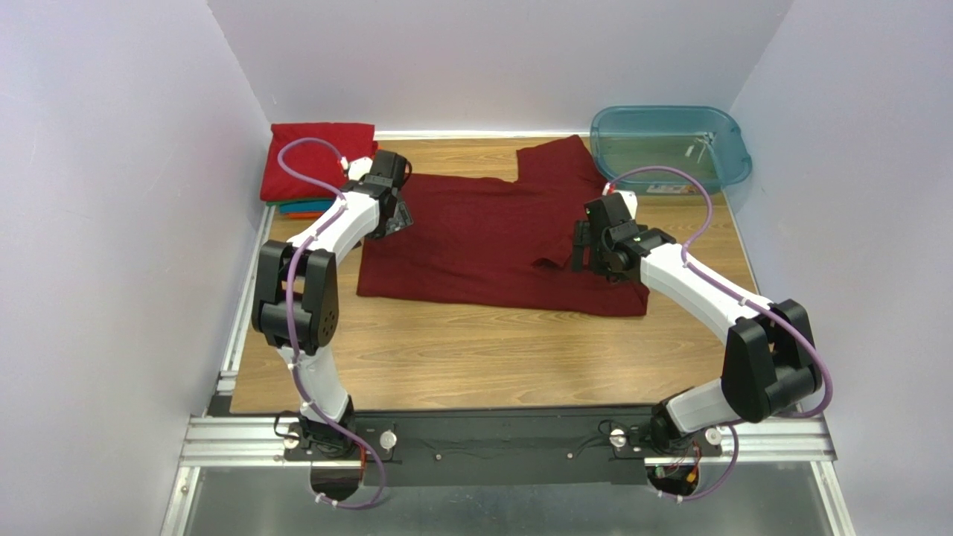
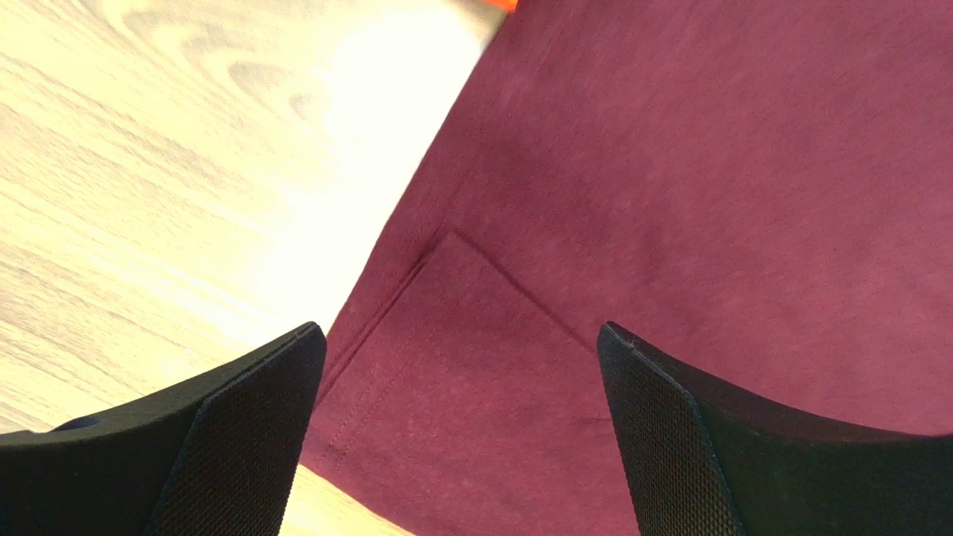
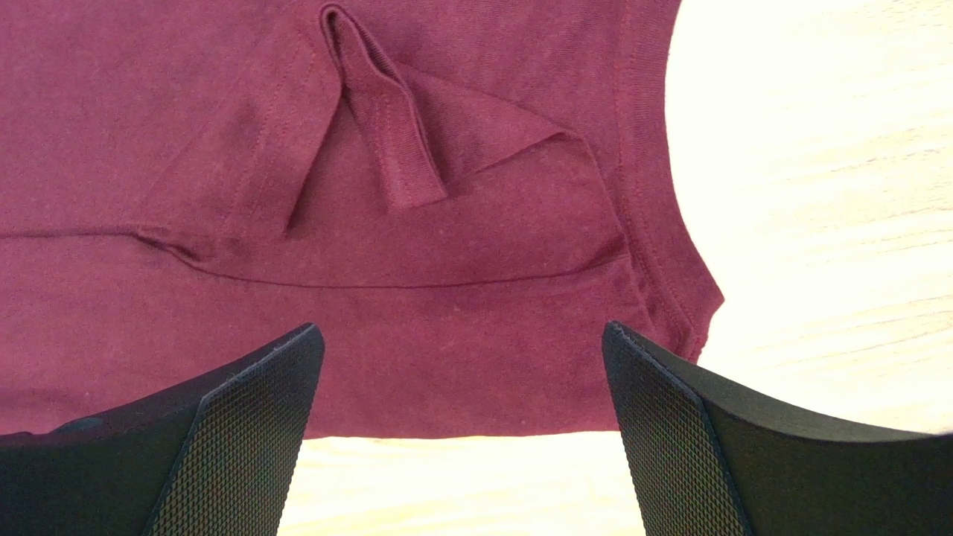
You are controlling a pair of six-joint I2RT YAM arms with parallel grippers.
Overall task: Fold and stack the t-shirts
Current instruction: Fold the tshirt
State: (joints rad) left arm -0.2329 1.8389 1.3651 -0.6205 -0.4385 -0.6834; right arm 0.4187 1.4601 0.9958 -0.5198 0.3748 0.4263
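Note:
A dark maroon t-shirt lies spread on the wooden table, partly folded, with a sleeve sticking out toward the back. A stack of folded t-shirts sits at the back left, bright red on top with teal and orange edges beneath. My left gripper hangs open over the maroon shirt's left edge; its wrist view shows a hemmed corner between the empty fingers. My right gripper is open above the shirt's right end, where a folded sleeve lies ahead of the bare fingers.
A translucent teal plastic tub stands at the back right corner. White walls close in the table on the left, back and right. Bare wood stretches between the shirt and the arm bases.

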